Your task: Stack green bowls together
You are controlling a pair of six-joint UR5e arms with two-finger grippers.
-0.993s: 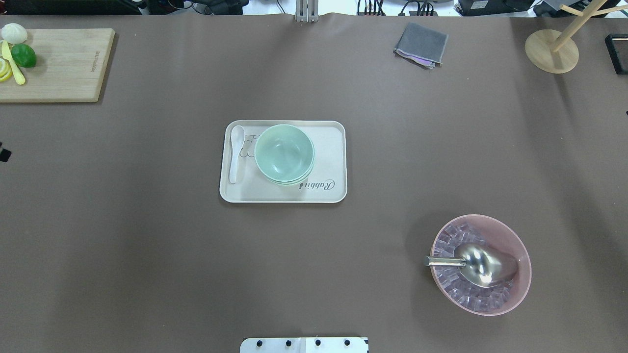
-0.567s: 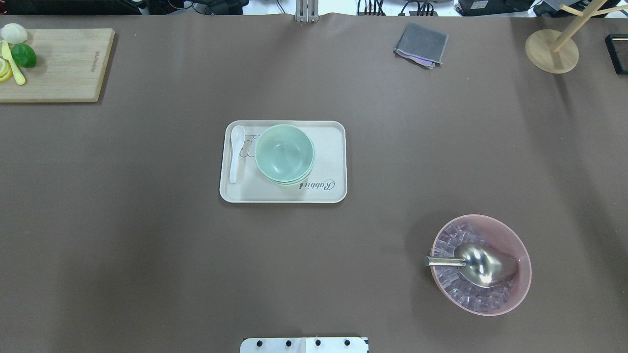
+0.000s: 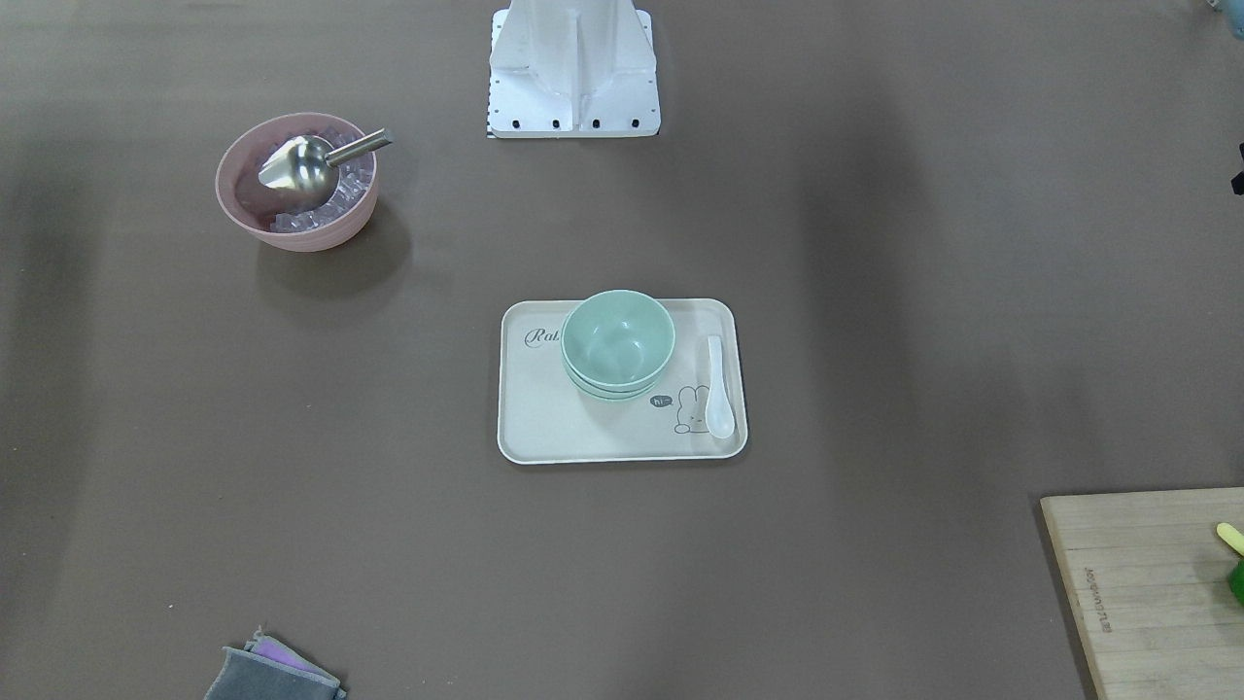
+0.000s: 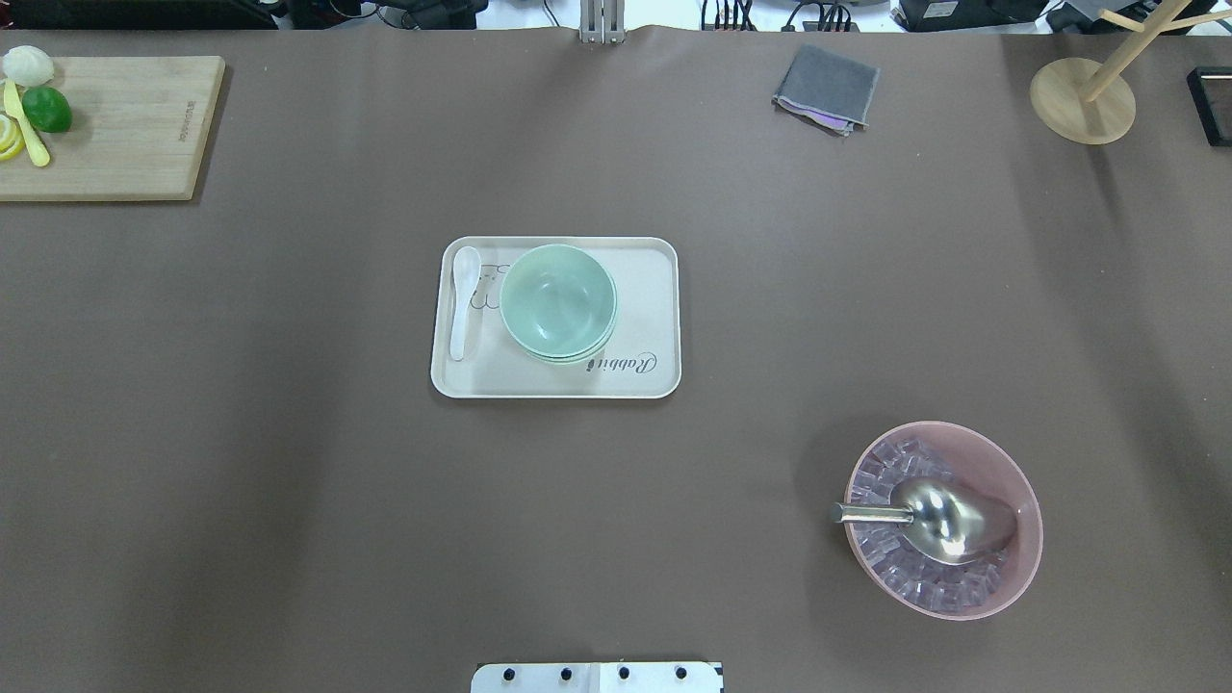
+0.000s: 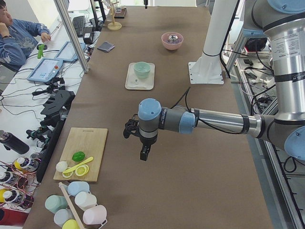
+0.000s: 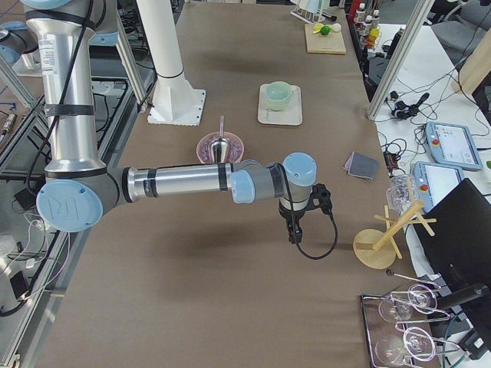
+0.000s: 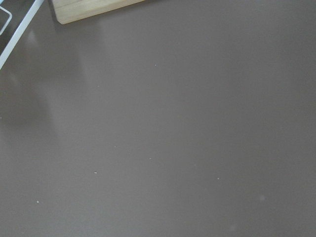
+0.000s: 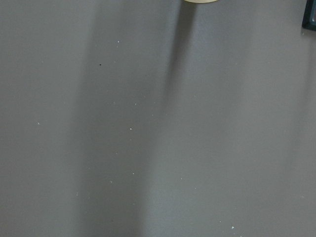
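Sitting nested in one stack, the green bowls (image 4: pixel 558 300) rest on a cream tray (image 4: pixel 645 289) just left of centre in the overhead view. Rims of the lower bowls show under the top one along its lower edge. A white spoon (image 4: pixel 463 298) lies on the tray just left of the stack, apart from it. Lower right: pink bowl (image 4: pixel 996 462) of ice cubes with a metal scoop (image 4: pixel 948 520) in it, well apart from the tray. Upper left: cutting board (image 4: pixel 125 125). Top right of centre: grey cloth (image 4: pixel 828 87). Left fingers (image 5: pixel 143 155) hang pointing down over bare tabletop (image 4: pixel 289 481), mid-frame in the left side view, near the cutting board and far from the tray. Right fingers (image 6: pixel 291 234) hang likewise, near a wooden stand (image 6: pixel 376 245) in the right side view. Cannot tell how far either pair is open. Neither touches the bowls.
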